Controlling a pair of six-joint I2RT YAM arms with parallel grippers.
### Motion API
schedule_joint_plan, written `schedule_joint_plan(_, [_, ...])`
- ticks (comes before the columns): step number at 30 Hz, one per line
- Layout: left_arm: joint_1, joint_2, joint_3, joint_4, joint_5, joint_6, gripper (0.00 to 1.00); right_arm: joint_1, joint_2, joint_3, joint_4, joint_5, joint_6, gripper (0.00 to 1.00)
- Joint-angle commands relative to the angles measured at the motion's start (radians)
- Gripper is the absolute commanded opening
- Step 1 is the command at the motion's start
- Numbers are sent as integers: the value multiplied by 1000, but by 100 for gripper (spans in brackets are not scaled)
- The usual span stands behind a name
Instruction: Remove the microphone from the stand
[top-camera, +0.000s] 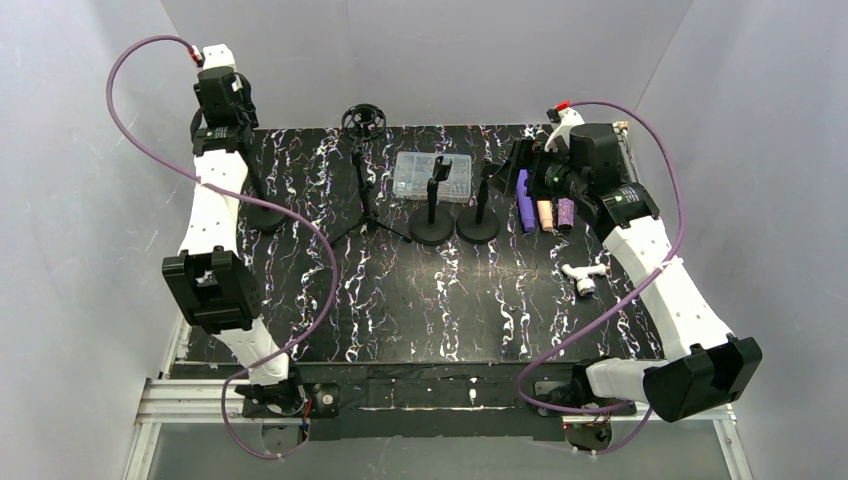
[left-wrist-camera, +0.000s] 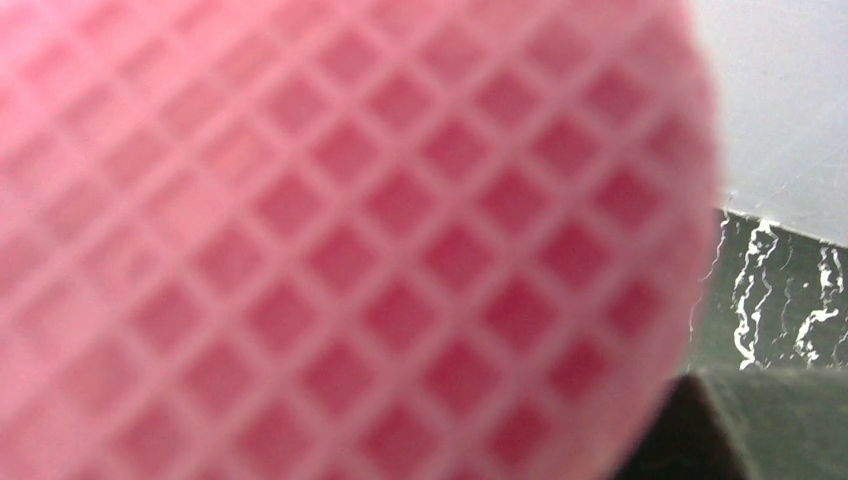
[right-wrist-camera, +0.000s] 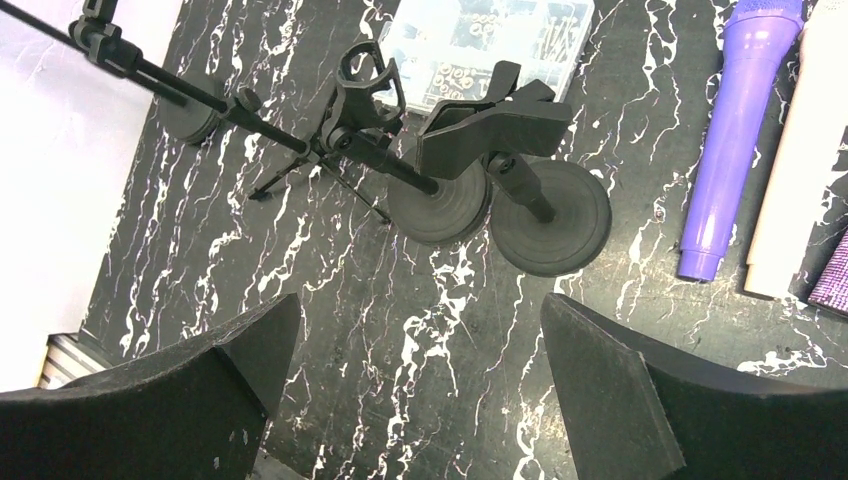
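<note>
Pink mesh microphone head (left-wrist-camera: 330, 240) filling left wrist lens, apparently seated on far-left stand (top-camera: 262, 216); left claw (top-camera: 228, 110) hidden, apart or clamped cannot tell; right claw (right-wrist-camera: 418, 330) spread wide, idle over bench (right-wrist-camera: 420, 410); grasp step in hand, next needing lift clear of stand.

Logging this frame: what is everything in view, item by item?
pink microphone head: one, pink mesh, fills the left wrist view
round-base stands: three, black; two at centre, one far left under the left arm
tripod stand: one, black, left of centre, ring mount on top
parts box: one, clear, behind the centre stands
loose microphones: three, purple, cream, glittery purple; side by side, far right
small fitting: one, white, right side of mat
table mat: one, black, white veining
left arm: white and black, reaching far left; gripper hidden
right gripper: black, open
</note>
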Motion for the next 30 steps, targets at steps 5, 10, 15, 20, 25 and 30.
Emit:
schedule_joint_plan(5, [5,-247,-4,-83,-56,34,0,11,-14,18,33,-6,-2,100])
schedule_joint_plan(10, [-25,-357,-45,-165,-28,2,0,13,-23,23,33,-1,4,100])
schedule_joint_plan(15, [-95,-462,-71,-277,-5,-6,0,15,-36,39,23,4,8,100])
schedule_joint_plan(20, [-199,-581,-110,-379,12,-6,0,20,-55,40,11,7,12,100])
schedule_joint_plan(25, [-257,-705,-199,-455,186,-92,0,23,-73,42,-2,14,10,100])
schedule_joint_plan(30, [-302,-812,-314,-426,483,-166,0,35,-98,27,6,14,15,100])
